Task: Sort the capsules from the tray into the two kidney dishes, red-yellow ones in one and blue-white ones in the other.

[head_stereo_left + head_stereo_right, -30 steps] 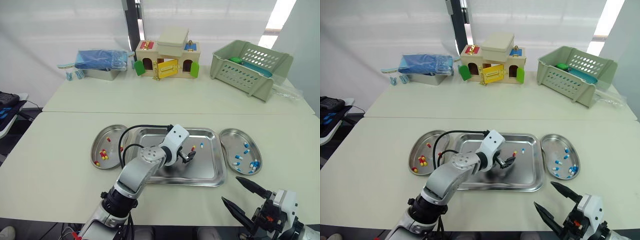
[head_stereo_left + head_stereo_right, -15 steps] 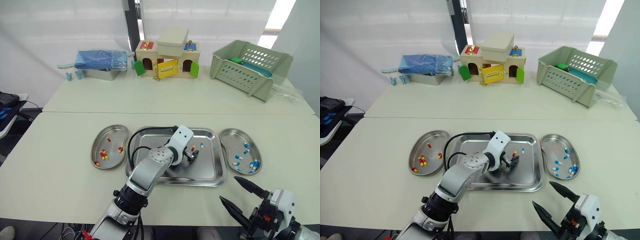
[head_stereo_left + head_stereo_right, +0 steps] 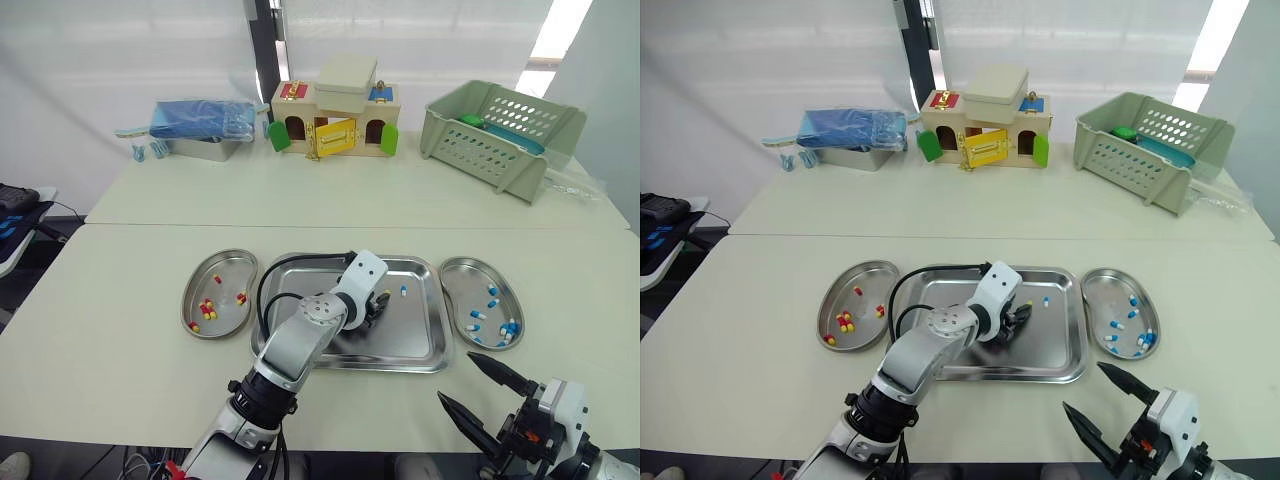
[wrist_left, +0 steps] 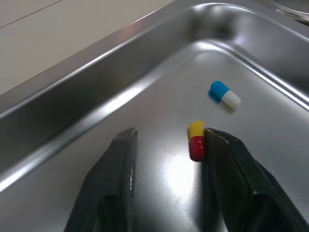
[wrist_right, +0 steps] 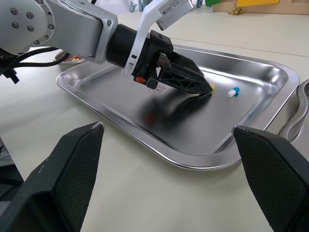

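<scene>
left arm has reached further across the tray [image 3: 410, 335] and lowered. left fingers [image 4: 118, 169] apart, tips at the tray floor; red-yellow capsule [image 4: 197, 141] just inside one fingertip, touching it, well off the other. risk: closing off-centre may skid it over the smooth steel toward the other finger. right fingers [image 5: 72, 169] apart, at the near desk edge.

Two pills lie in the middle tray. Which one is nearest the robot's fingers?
The red-yellow pill, lying right beside one of the left arm's fingers. The blue-white pill lies apart from them, farther along the tray.
</scene>
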